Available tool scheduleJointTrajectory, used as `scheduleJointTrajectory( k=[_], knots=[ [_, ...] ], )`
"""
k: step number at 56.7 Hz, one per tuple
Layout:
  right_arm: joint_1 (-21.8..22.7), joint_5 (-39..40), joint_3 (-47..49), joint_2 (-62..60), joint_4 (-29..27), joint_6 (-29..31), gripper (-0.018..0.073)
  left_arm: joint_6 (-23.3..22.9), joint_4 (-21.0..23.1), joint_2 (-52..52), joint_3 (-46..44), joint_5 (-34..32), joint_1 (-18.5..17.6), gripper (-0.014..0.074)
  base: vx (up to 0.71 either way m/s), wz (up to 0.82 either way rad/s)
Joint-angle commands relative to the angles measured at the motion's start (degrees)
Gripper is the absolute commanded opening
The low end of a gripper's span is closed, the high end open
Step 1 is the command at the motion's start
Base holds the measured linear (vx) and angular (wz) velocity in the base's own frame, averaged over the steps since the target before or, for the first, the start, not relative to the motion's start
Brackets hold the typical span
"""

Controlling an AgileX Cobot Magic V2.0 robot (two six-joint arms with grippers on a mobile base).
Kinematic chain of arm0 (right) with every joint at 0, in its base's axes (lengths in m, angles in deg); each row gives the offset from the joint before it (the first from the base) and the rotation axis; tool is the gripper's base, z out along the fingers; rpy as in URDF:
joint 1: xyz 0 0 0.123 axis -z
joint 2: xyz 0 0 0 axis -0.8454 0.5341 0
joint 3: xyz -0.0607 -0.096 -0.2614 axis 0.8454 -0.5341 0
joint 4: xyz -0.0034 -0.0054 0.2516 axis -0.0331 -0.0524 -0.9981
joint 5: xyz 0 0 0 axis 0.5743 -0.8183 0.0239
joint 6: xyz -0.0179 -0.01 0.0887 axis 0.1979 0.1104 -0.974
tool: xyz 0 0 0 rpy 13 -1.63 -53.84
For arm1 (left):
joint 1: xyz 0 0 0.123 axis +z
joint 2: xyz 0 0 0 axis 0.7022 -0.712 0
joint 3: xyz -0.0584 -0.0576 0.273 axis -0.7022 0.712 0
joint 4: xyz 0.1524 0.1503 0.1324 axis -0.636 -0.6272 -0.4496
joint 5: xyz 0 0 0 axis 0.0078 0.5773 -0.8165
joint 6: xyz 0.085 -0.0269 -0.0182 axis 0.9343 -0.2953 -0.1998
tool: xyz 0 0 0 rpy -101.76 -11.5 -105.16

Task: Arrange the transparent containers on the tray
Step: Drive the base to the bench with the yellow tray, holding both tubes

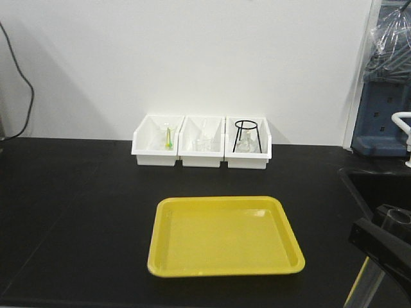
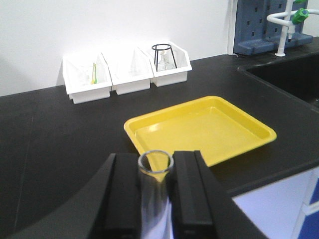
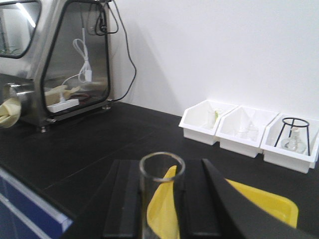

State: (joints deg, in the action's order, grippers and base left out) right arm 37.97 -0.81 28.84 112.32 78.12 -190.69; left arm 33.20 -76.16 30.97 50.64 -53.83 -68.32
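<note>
The yellow tray (image 1: 225, 234) lies empty on the black bench, near its front edge. My left gripper (image 2: 155, 172) is shut on an upright clear test tube (image 2: 155, 199), whose open rim stands between the fingers, just in front of the tray (image 2: 199, 129). The left gripper is out of the front view. My right gripper (image 3: 162, 174) is shut on another clear test tube (image 3: 159, 199), with the tray (image 3: 264, 204) behind it. In the front view this gripper (image 1: 385, 237) sits at the bottom right, right of the tray, and the tube (image 1: 369, 279) hangs below it.
Three white bins (image 1: 202, 141) stand at the back against the wall; the right one holds a black tripod stand (image 1: 247, 135). A sink basin (image 1: 372, 186) opens at the right. A steel-framed glass cabinet (image 3: 55, 59) stands far left. A blue pegboard (image 2: 264, 25) sits behind the sink.
</note>
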Motion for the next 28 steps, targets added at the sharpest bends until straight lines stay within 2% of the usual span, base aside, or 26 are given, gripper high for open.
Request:
scheduleJointTrajectory(
  k=[1,28],
  knots=[
    [-0.1,-1.4,1.7,-0.2,1.9,0.2,-0.0011,-0.2,0.1,-0.1,-1.7,-5.1,-0.4,-0.0001,0.35,-0.11],
    [-0.1,-1.4,1.7,-0.2,1.9,0.2,-0.0011,-0.2,0.1,-0.1,-1.7,-5.1,-0.4,-0.0001,0.32,-0.13]
  ],
)
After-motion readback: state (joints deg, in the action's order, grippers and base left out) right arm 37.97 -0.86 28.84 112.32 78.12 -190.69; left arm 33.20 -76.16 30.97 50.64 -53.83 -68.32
